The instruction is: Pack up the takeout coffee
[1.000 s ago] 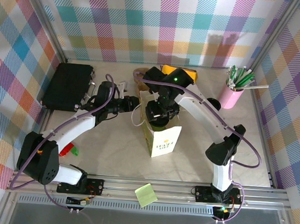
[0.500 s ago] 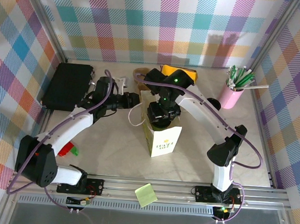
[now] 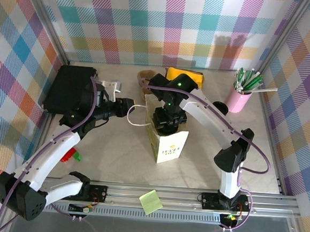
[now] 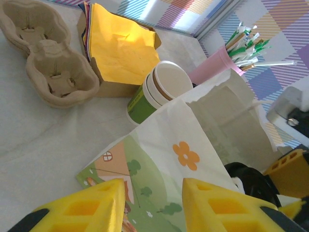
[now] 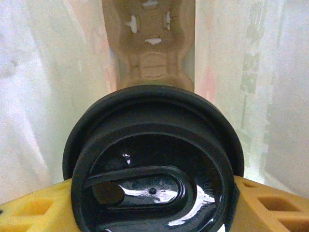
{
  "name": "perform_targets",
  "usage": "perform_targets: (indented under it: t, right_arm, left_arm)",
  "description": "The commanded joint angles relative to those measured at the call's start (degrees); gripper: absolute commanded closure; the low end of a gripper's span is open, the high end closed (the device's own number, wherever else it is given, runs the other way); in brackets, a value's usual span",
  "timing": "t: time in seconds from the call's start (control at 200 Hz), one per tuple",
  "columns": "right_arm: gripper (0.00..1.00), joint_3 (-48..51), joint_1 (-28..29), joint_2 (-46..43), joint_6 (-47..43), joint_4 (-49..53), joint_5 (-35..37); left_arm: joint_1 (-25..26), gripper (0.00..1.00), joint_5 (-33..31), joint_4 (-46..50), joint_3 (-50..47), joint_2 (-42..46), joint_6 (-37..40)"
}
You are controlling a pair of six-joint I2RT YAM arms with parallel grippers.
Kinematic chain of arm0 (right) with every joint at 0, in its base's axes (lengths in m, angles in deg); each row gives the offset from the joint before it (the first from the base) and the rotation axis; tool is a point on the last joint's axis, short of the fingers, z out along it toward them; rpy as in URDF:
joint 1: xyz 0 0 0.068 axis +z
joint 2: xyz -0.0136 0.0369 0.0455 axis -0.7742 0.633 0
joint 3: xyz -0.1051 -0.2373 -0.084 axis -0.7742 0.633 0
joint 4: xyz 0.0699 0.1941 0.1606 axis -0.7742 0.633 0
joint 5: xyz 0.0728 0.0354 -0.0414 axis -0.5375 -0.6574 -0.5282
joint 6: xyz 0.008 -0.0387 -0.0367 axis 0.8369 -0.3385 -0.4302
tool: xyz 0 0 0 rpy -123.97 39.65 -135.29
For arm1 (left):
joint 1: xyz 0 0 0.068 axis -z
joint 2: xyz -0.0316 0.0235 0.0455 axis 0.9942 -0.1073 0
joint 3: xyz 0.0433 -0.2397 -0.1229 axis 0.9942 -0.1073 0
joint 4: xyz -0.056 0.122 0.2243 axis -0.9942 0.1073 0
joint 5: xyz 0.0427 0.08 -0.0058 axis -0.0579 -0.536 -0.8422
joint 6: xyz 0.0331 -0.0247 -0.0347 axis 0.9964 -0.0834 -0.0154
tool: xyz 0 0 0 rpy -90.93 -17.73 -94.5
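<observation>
Coffee first: the takeout coffee (image 5: 152, 159) hangs inside the mouth of the paper bag (image 3: 168, 146), which stands near the table's centre in the overhead view. The right wrist camera looks straight down on its black domed lid, and the paper body underneath is hidden. The right gripper (image 3: 166, 118) is clamped on it, with one yellow finger against the lid's rim at 9 o'clock and the other at 3. Beyond the cup, toward 12 o'clock in that view, a pulp carrier (image 5: 147, 43) lies on the bag's floor, with the pale bag walls close on either side.

The left gripper (image 3: 124, 107) sits at 9 o'clock from the bag's mouth. Its jaws stand a moderate gap apart with nothing visibly pinched between them. A white handle loop (image 3: 135, 116) runs from the bag's rim toward it (whether it is hooked on a finger I cannot tell).

I judge the step in hand to be lowering the cup into a carrier socket. To do it well, descend straight with the cup upright, since the walls leave little room and a sideways nudge could tip the bag. Line the base over a socket before going down, because the lid hides it from above. Let go only once the cup is seated, part the fingers just enough to clear the lid, and lift straight out so nothing snags the bag's rim.
</observation>
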Motion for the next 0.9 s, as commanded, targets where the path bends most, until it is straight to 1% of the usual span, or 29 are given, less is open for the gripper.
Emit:
perform_targets:
  t: [0.0, 0.225, 0.465, 0.895]
  right_arm:
    - [0.38, 1.24, 0.0, -1.1, 0.6, 4.48, -0.78]
    - [0.38, 3.11, -0.07, -0.9, 0.25, 2.77, -1.39]
    - [0.38, 5.68, -0.03, -1.02, -0.77, 0.23, -2.1]
    - [0.39, 9.32, -0.05, -1.72, -1.81, -5.18, -1.66]
  left_arm:
    - [0.35, 0.63, -0.57, 2.95, -0.87, 1.64, 1.01]
    - [0.35, 0.63, -0.93, 3.03, -2.46, 2.52, 0.48]
    - [0.26, 0.63, -3.8, 5.12, -2.72, 3.02, 0.78]
    - [0.16, 0.62, -4.59, 5.81, -5.39, 4.92, 0.88]
